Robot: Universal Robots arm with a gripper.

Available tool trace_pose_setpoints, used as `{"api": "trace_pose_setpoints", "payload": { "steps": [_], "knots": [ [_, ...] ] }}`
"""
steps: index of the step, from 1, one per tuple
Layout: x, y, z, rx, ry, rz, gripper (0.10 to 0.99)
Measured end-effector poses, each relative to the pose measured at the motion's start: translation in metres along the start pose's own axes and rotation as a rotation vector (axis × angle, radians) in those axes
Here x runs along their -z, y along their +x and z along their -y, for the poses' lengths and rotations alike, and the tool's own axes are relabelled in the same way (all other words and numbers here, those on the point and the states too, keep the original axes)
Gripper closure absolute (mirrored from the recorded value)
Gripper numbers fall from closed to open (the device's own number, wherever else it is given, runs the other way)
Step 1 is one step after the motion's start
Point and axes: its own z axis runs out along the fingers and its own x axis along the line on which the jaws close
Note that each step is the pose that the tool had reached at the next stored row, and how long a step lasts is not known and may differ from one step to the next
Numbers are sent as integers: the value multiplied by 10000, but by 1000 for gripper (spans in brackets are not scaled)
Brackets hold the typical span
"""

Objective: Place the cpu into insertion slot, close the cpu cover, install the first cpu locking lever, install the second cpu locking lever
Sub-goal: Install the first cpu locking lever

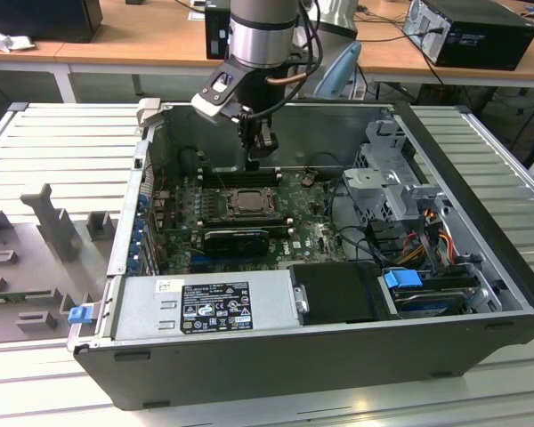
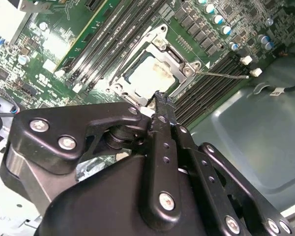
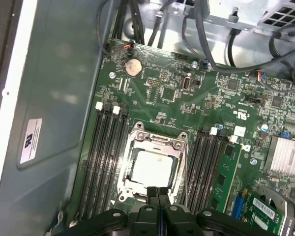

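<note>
Slatted grey worktop (image 1: 53,142), open computer case (image 1: 276,369) on it, my claw (image 3: 159,190) clenched empty, tips at the cover frame's (image 3: 157,141) edge, pale chip (image 3: 152,167) showing in its window

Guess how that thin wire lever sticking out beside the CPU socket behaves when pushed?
The lever is a long, thin metal rod anchored at one end beside the cpu cover, so it probably flexes and springs back. Its smooth wire looks apt to slip off the narrow-tipped gripper.
</note>
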Motion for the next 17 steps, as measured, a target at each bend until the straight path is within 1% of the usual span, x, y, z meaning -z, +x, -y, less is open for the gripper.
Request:
{"api": "trace_pose_setpoints", "payload": {
  "steps": [5,8,10,17],
  "knots": [
    [0,0,0,829,9,17,980],
    [0,0,0,1134,12,23,980],
    [0,0,0,1430,14,29,980],
    [0,0,0,1998,20,39,980]
  ]
}}
